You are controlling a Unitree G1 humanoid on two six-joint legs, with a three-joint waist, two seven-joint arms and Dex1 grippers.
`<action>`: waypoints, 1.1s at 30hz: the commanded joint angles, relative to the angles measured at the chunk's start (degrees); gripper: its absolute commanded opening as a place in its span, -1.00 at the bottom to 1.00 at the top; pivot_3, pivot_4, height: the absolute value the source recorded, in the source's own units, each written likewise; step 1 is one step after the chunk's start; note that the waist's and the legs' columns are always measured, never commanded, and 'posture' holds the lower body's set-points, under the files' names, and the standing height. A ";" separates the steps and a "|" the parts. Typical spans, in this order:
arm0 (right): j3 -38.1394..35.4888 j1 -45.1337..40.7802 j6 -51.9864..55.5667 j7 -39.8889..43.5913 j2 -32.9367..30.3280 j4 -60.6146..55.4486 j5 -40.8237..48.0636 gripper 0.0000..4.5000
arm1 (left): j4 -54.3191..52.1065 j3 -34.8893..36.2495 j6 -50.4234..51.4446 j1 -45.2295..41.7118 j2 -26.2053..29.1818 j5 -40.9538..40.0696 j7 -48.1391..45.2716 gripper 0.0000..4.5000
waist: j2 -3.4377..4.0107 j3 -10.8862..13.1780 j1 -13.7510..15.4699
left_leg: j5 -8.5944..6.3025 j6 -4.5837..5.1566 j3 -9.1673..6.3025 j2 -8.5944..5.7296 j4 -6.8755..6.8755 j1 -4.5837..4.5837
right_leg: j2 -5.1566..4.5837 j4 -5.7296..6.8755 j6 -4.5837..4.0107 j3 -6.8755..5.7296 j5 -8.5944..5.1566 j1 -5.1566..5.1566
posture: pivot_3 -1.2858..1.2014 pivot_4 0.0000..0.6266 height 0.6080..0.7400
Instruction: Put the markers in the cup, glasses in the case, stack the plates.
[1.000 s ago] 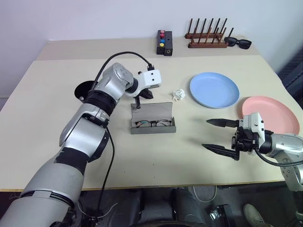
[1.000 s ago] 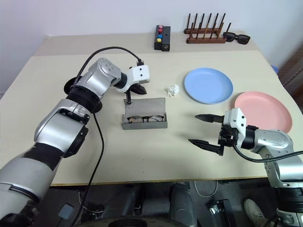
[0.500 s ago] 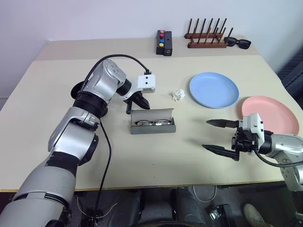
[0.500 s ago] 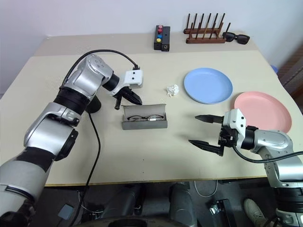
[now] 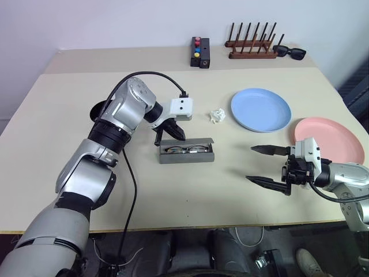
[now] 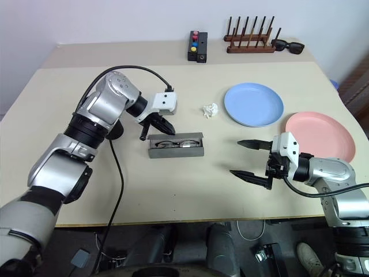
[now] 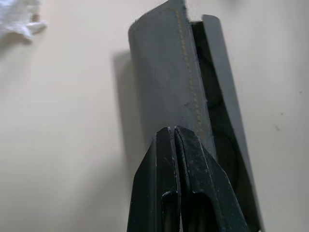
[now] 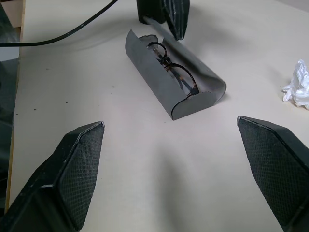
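Case lid lowered; left tool closed, touching it.

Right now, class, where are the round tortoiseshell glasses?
In the eye views the glasses lie inside the grey case near the table's middle, its lid partly lowered, just in front of the left tool.

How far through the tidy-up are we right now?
Done: the glasses lie inside the grey case. In hand: the shut left gripper is at the half-lowered lid, apparently pushing it closed. Left: the blue plate and pink plate lie apart, unstacked; the right gripper waits open nearby. Markers can't be judged.
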 commanded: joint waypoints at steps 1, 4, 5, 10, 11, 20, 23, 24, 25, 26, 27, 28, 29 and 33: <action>-0.68 -0.37 -0.63 0.05 0.11 -0.69 0.39 1.00 | -4.89 -0.40 1.72 0.71 1.27 -1.20 -1.27 -0.98 | 0.00 0.00 -0.03 | 0.00 0.00 0.00 0.00 0.00 0.00 | 0.00 0.00 0.00 0.00 0.00 0.00 | 0.03 -0.52 1.00; -0.75 -0.19 -0.64 -0.04 0.12 -0.84 0.42 1.00 | -8.42 -1.01 3.53 2.13 2.10 -1.67 -1.92 -0.98 | 0.00 0.00 0.05 | 0.00 0.00 0.00 0.00 0.00 0.00 | 0.00 0.00 0.00 0.00 0.00 0.00 | 0.03 -0.52 1.00; -0.78 -0.12 -0.62 -0.07 0.13 -0.91 0.44 1.00 | -9.59 -1.20 4.07 2.64 2.38 -1.82 -2.07 -0.98 | 0.00 0.00 0.02 | 0.00 0.00 0.00 0.00 0.00 0.00 | 0.00 0.00 0.00 0.01 0.00 0.00 | 0.03 -0.52 1.00; -0.73 -0.08 -0.56 -0.18 0.18 -0.95 0.50 1.00 | -16.71 -2.62 8.48 6.34 3.70 -2.82 -2.79 -0.98 | 0.01 -0.01 0.03 | 0.00 0.00 0.00 0.01 0.00 0.00 | 0.00 0.00 0.00 0.01 0.00 0.00 | 0.03 -0.52 1.00; -0.70 -0.07 -0.58 -0.17 0.19 -0.95 0.48 1.00 | -18.24 -3.21 9.00 7.43 4.21 -2.82 -2.80 -0.98 | 0.01 -0.01 0.02 | 0.00 0.00 0.00 0.01 0.00 0.00 | 0.00 0.00 0.00 0.02 0.00 0.00 | 0.03 -0.52 1.00; -0.77 -0.26 -0.23 -0.53 -0.02 -0.96 0.42 1.00 | -24.52 -3.80 12.99 10.58 5.62 -5.00 -0.15 -0.98 | 0.02 -0.01 0.25 | 0.00 0.00 -0.01 0.01 0.01 0.00 | -0.01 0.00 0.00 0.03 0.00 0.02 | 0.03 -0.52 1.00; -0.97 -0.17 -0.17 -0.48 -0.21 -0.90 0.50 1.00 | -24.41 -1.72 14.77 7.65 4.80 -7.34 1.05 -0.98 | 0.02 -0.01 0.19 | 0.00 0.00 -0.01 0.00 0.02 0.00 | -0.02 -0.01 0.00 0.03 0.00 0.03 | 0.03 -0.52 1.00; -1.00 -0.18 -0.15 -0.48 -0.26 -0.88 0.52 1.00 | -24.54 -1.28 15.26 6.96 4.67 -8.04 1.29 -0.98 | 0.02 -0.01 0.11 | 0.00 0.00 -0.02 0.00 0.02 0.00 | -0.01 -0.01 0.00 0.02 0.00 0.03 | 0.03 -0.52 1.00; -1.02 -0.19 -0.12 -0.48 -0.29 -0.86 0.54 1.00 | -24.87 -0.82 15.76 6.29 4.59 -8.92 1.39 -0.98 | 0.03 -0.02 0.06 | 0.00 0.00 -0.02 0.01 0.01 0.01 | -0.01 -0.01 0.00 0.02 0.00 0.03 | 0.03 -0.52 1.00; -1.02 -0.25 -0.05 -0.50 -0.31 -0.84 0.57 1.00 | -25.20 -0.37 16.36 5.62 4.51 -9.89 1.43 -0.98 | 0.04 -0.02 0.03 | 0.00 0.00 -0.02 0.01 0.00 0.01 | 0.00 -0.01 -0.01 0.02 0.00 0.02 | 0.03 -0.52 1.00; -1.00 -0.30 -0.02 -0.53 -0.31 -0.84 0.57 1.00 | -25.46 -0.02 16.98 5.07 4.44 -10.69 1.48 -0.98 | 0.04 -0.02 -0.06 | 0.00 0.00 -0.02 0.01 -0.01 0.01 | 0.00 -0.01 -0.01 0.02 0.00 0.02 | 0.03 -0.52 1.00; -0.98 -0.37 0.01 -0.53 -0.33 -0.82 0.58 1.00 | -25.54 0.14 17.40 4.49 4.43 -11.32 1.63 -0.98 | 0.04 -0.02 -0.10 | 0.00 0.00 -0.02 0.02 -0.02 0.01 | 0.00 -0.01 -0.01 0.02 0.00 0.02 | 0.03 -0.52 1.00; -0.95 -0.48 0.04 -0.58 -0.33 -0.83 0.58 1.00 | -25.26 0.30 17.41 3.89 4.32 -11.75 2.09 -0.98 | 0.04 -0.02 -0.08 | 0.00 0.00 -0.01 0.02 -0.02 0.01 | 0.00 -0.01 -0.01 0.02 0.00 0.01 | 0.03 -0.52 1.00; -0.79 -0.92 0.07 -0.79 -0.23 -0.72 0.48 1.00 | -22.17 0.11 16.92 2.13 3.25 -11.90 5.54 -0.98 | 0.03 -0.02 0.11 | 0.00 0.00 -0.01 0.02 -0.01 0.01 | 0.00 -0.01 -0.01 0.03 0.00 0.01 | 0.03 -0.52 1.00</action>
